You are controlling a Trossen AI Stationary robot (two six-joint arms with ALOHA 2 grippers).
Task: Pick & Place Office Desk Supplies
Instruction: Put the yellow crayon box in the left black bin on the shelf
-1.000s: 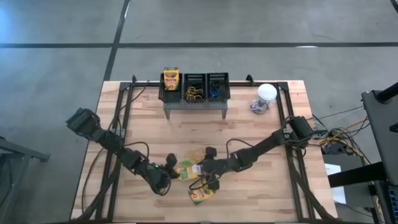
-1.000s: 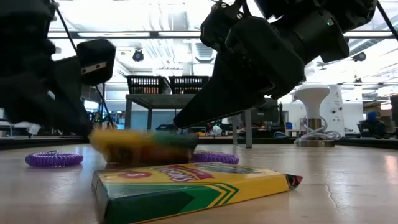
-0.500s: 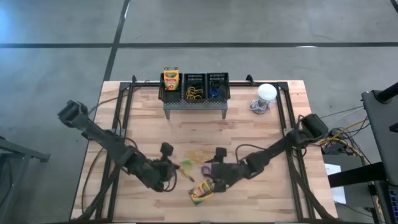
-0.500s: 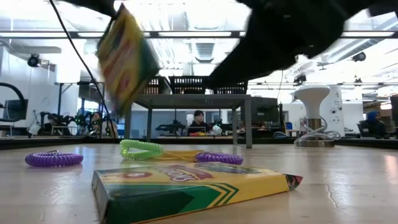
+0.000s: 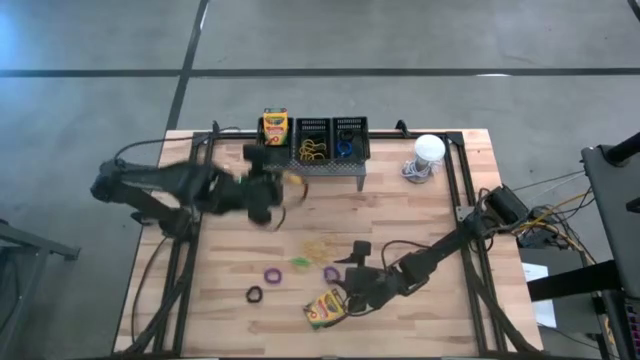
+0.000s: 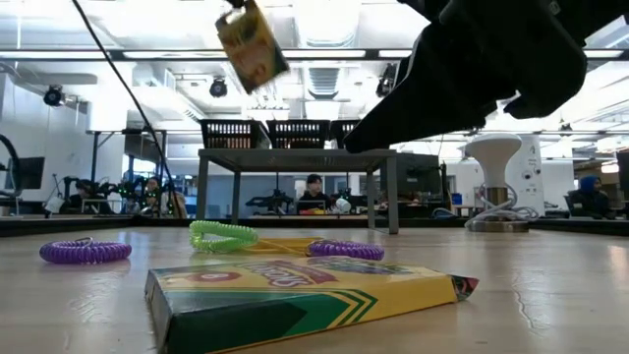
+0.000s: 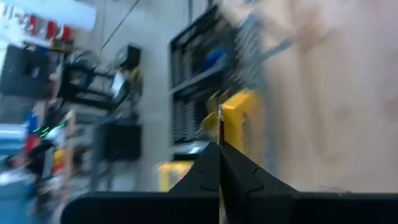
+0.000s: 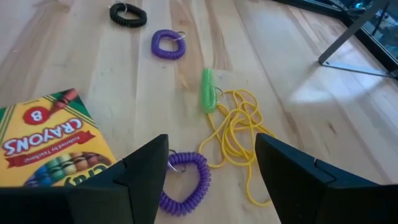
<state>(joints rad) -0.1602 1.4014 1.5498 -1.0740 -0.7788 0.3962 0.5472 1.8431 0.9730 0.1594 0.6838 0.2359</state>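
Wooden slats make up our table, with a workshop hall beyond it in the low view; at the far edge a grey stand carries three mesh bins, the left one already holding a crayon box. A second ago our left gripper was down at the near middle of the table; now it has swung up close to the stand, fingers clamped on a second box, so we judge the drop into a bin is next. Our right gripper has edged up and away from the last box at the near edge, fingers wide and empty above a purple loop. The right wrist view separates the loose pieces: green loop, yellow cord, another purple loop, black loop. Only the low view shows the carried box well above the table, tilted; the high view blurs it.
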